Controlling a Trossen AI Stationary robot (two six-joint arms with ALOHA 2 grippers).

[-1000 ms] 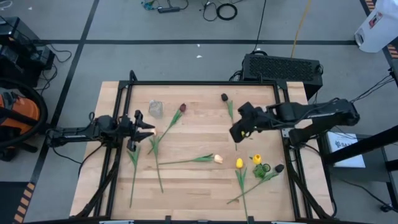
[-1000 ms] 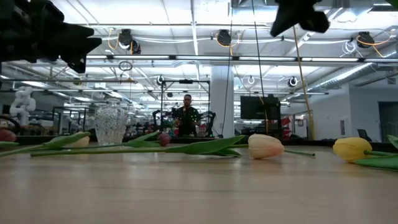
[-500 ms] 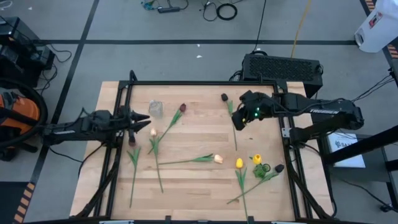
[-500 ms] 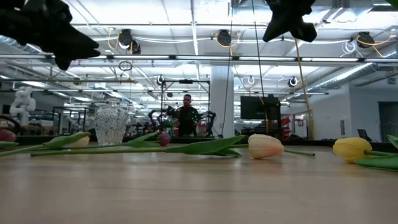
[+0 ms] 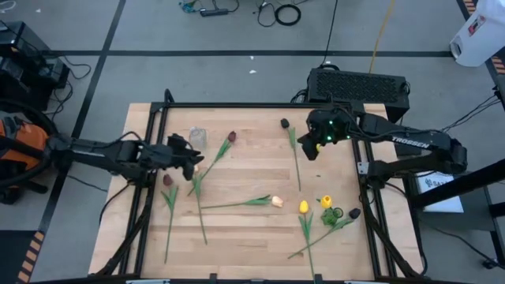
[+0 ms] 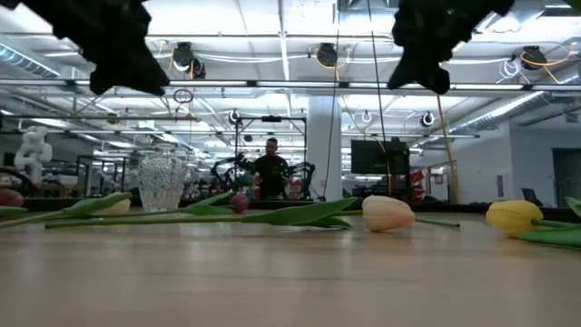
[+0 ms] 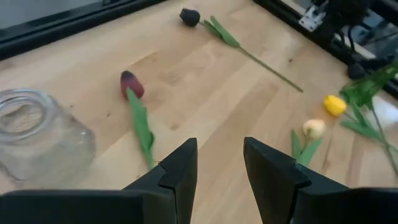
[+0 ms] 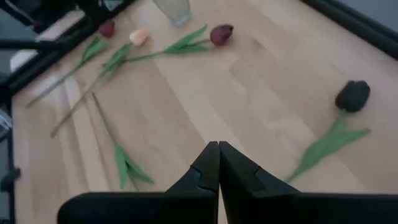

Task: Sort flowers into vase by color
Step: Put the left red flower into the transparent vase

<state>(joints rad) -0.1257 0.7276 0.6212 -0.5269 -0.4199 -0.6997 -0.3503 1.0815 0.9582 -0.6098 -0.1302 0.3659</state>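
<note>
Though near, red tulip (image 7: 131,84) beyond left tool (image 7: 219,163).

Bare wood (image 5: 252,170) between scattered tulips (image 5: 272,201)

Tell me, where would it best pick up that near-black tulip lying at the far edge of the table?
Probably by the bare stem, below the leaves, coming straight down from above. The near-black tulip lies flat on the table, its stem running toward the near side, so fingers set across that thin stem could close on it without crushing the head. The right gripper, fingers shut, hovers nearest.
</note>
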